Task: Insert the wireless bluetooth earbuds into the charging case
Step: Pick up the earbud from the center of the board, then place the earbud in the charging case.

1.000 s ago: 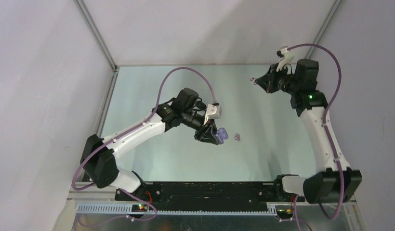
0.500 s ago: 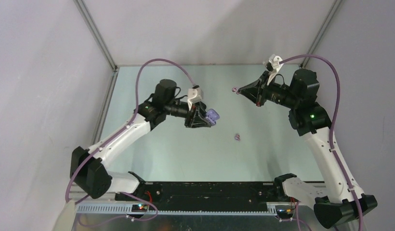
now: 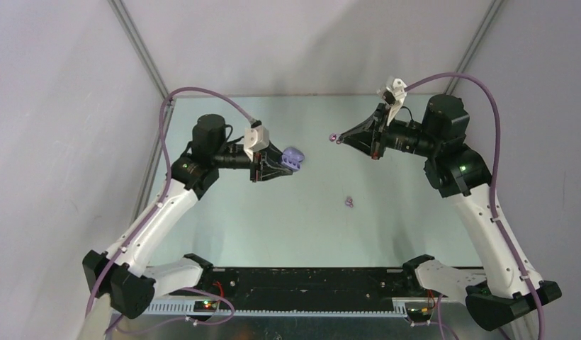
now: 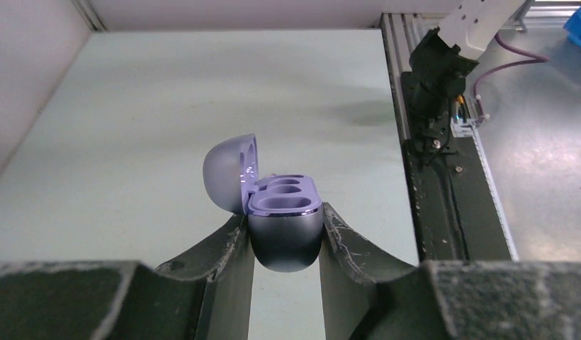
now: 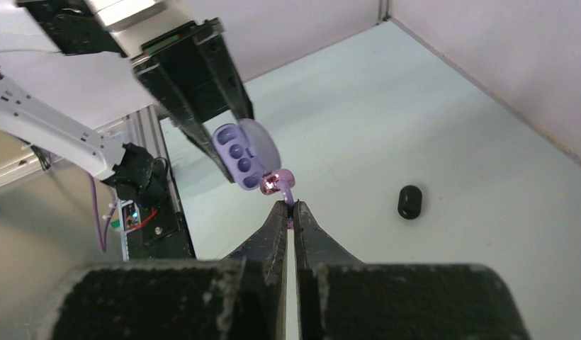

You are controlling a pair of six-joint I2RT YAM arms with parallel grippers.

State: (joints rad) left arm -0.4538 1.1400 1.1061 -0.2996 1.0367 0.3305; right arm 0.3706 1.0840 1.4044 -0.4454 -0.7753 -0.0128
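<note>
Lilac charging case, hinged open, clamped in the left hand, mid-frame.
Right hand pinches a purple earbud near it; best to square the earbud over the open case, then ease in gently.

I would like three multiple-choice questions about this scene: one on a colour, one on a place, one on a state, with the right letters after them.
1. What colour is the charging case?
A. black
B. white
C. purple

2. Where is the loose earbud?
A. on the table
B. inside the case
C. on an arm

3. How is the case's lid?
A. shut
B. open
C. taken off

Answers:
1 C, its body and lid look purple.
2 A, it lies on the table between the arms, while the right gripper pinches the other earbud.
3 B, the lid stands up on its hinge.
</note>
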